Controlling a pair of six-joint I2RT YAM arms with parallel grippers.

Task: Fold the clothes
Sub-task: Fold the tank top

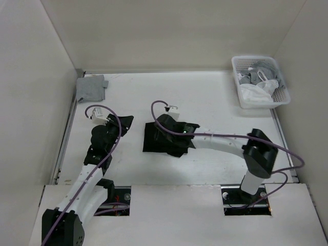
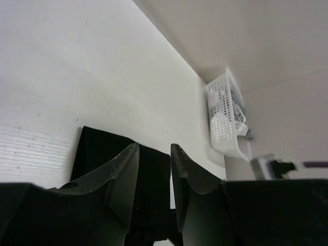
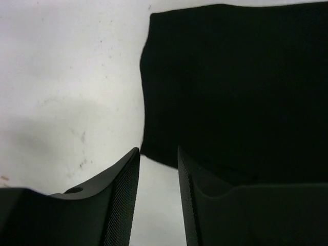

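Lying on table (image 1: pixel 215 102), black clothes (image 1: pixel 154 141); left fingers (image 2: pixel 123 174) spread, right fingers (image 3: pixel 123 195) spread, both empty.

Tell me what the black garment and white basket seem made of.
The black garment: soft woven or knit fabric, matte; it lies limp with a wavy edge and no shine. The white basket: probably moulded plastic, smooth; rigid walls pierced in a regular grid.

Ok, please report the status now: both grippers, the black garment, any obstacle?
Left gripper open, empty. Right gripper open at black garment edge, holding nothing. Garment flat on table, compact. Basket and grey cloth lie well apart.
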